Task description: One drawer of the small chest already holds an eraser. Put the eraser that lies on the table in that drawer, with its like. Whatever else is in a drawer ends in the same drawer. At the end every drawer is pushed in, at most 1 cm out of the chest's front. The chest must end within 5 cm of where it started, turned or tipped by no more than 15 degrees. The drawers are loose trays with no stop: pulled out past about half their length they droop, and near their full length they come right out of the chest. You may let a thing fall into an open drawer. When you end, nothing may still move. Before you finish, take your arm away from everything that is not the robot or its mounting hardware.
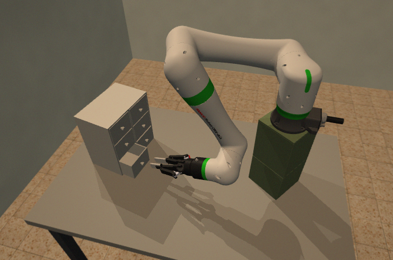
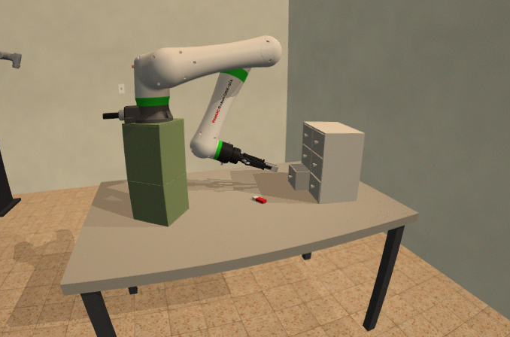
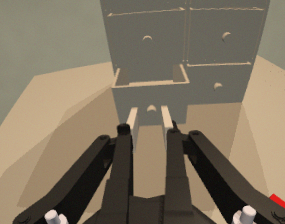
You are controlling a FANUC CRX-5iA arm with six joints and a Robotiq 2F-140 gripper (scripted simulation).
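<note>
Gripper (image 1: 152,162) (image 2: 274,168) (image 3: 149,116) in front of the chest (image 1: 94,134) (image 2: 341,166) (image 3: 213,55), fingers parted a little with nothing between them, pointing at the knob (image 1: 142,163) (image 2: 289,176) (image 3: 151,108) of the one drawer (image 1: 133,165) (image 2: 300,178) (image 3: 133,95) that stands out. From where I'm standing, the tips are just short of that knob, not touching it. It is a bottom drawer, out part of the way and looking level; the other five look shut. The eraser (image 2: 259,199) (image 3: 278,201) is on the table (image 1: 80,211) (image 2: 223,238) (image 3: 88,70), red with a pale end, well apart from the chest and off to one side of the gripper.

I'd say the opening step is as good as done, and the fetching comes next. Whether this is the right drawer I can't tell; I see no second eraser inside, though the front and walls hide most of the floor. A look down into it would be worth having before anything is dropped there.

Next, the arm should back straight off the knob, so as not to nudge the drawer, then swing over to the eraser, point down and open wider around it. Pulling the drawer further seems unwise: a loose tray could droop.
</note>
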